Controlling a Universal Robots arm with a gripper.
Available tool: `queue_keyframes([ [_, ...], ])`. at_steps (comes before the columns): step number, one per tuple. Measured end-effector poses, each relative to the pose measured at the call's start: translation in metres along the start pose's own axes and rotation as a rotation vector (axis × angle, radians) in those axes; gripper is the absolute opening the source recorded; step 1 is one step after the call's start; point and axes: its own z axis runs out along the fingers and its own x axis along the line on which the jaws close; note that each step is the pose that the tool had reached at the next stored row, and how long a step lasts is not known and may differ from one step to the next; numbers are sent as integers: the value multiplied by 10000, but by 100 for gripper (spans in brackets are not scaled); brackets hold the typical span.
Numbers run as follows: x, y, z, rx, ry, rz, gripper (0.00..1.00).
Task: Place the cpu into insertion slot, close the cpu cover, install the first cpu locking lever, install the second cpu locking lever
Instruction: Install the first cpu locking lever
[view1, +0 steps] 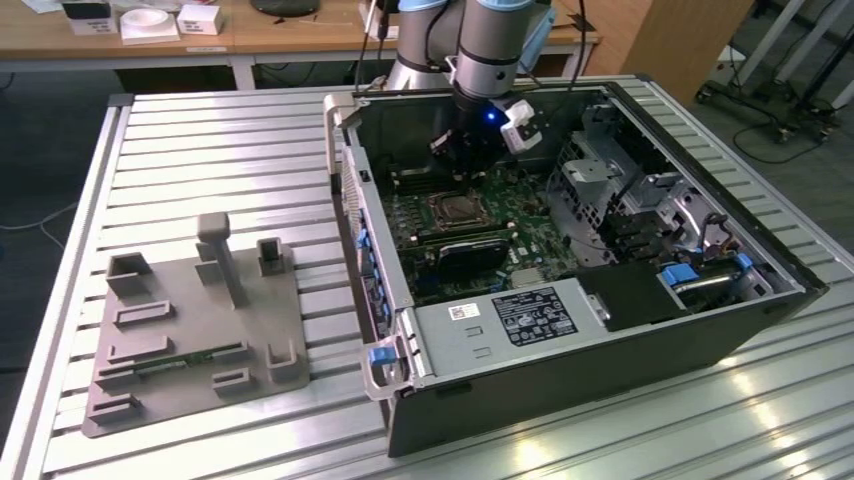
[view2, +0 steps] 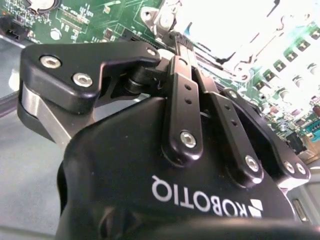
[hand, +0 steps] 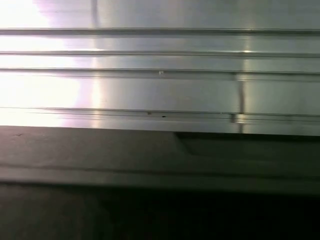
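My one pincer (view1: 461, 160) hangs inside the single open computer case (view1: 561, 390), just above the green motherboard (view1: 514, 195). In the second wrist view my two fingers (view2: 181, 100) are pressed together at the tips, pinching nothing I can make out. The insertion slot (view1: 457, 210) lies just below the pincer in the exterior view, with the cpu cover (view1: 454, 199) down flat over it; in the second wrist view it shows washed out in glare beyond the fingertips. One grey fixture plate (view1: 187, 340) sits on the ribbed metal worktop (view1: 227, 150), to the exterior view's left of the case.
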Motion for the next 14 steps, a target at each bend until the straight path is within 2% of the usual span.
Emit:
queue_keyframes([
  [14,0,4,45,10,6,-26,10],
])
